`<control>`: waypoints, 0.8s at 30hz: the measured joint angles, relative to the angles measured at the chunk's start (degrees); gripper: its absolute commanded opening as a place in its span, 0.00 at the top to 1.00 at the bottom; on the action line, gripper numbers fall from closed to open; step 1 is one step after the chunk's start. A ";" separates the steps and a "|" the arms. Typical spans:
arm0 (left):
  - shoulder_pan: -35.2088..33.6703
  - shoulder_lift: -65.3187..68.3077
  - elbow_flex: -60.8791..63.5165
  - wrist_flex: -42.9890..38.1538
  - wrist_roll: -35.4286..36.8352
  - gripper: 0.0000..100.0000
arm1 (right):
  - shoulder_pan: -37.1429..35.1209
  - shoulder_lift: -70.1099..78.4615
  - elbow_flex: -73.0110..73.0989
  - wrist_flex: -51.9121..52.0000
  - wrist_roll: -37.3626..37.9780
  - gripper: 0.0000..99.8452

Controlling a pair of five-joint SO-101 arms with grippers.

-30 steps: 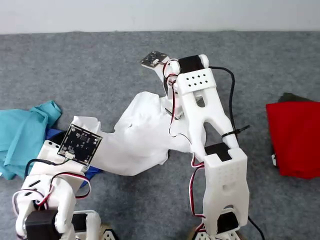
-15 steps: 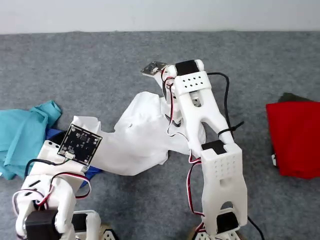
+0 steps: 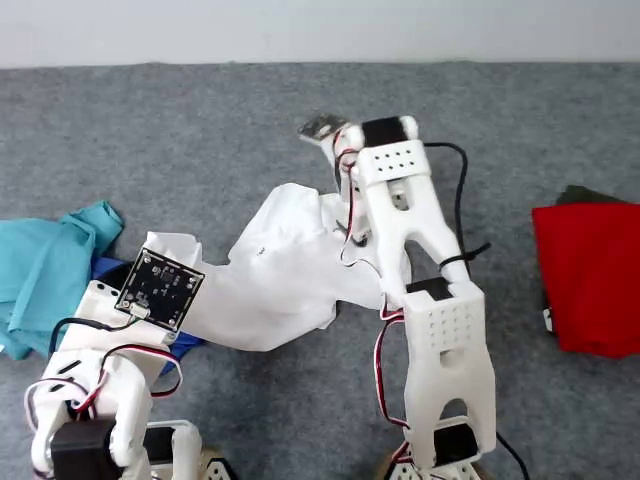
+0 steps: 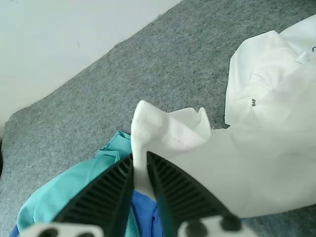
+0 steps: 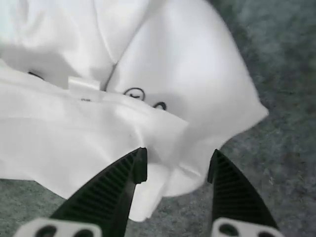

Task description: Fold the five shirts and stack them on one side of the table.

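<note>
A white shirt (image 3: 280, 270) lies crumpled in the middle of the grey table. My left gripper (image 4: 139, 160) is shut on one corner of this white shirt (image 4: 266, 148), holding it a little above the teal shirt (image 4: 64, 197). My right arm (image 3: 390, 170) stretches over the far end of the white shirt. My right gripper (image 5: 177, 160) is open, its two fingers straddling a folded edge of the white shirt (image 5: 173, 64) close above the cloth. A teal shirt (image 3: 45, 265) and a blue shirt (image 3: 105, 268) lie bunched at the left.
A folded red shirt (image 3: 590, 275) lies at the right edge on top of a dark green one (image 3: 585, 194). A blue shirt (image 4: 143, 212) shows just under my left fingers. Bare grey table (image 3: 180, 130) stretches along the back.
My right arm's wrist swung slightly left, then back to the right over the far end of the white shirt. The left arm and the shirts have not moved.
</note>
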 measured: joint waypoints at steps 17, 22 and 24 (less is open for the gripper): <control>0.00 0.00 0.00 0.00 0.00 0.99 | -3.52 1.41 0.00 0.09 3.96 0.99; 0.00 0.00 0.00 0.00 0.00 0.99 | -0.18 -4.22 0.00 0.09 4.04 0.99; 0.00 0.00 0.00 0.00 0.00 0.99 | 0.97 -6.86 0.00 0.09 4.04 0.98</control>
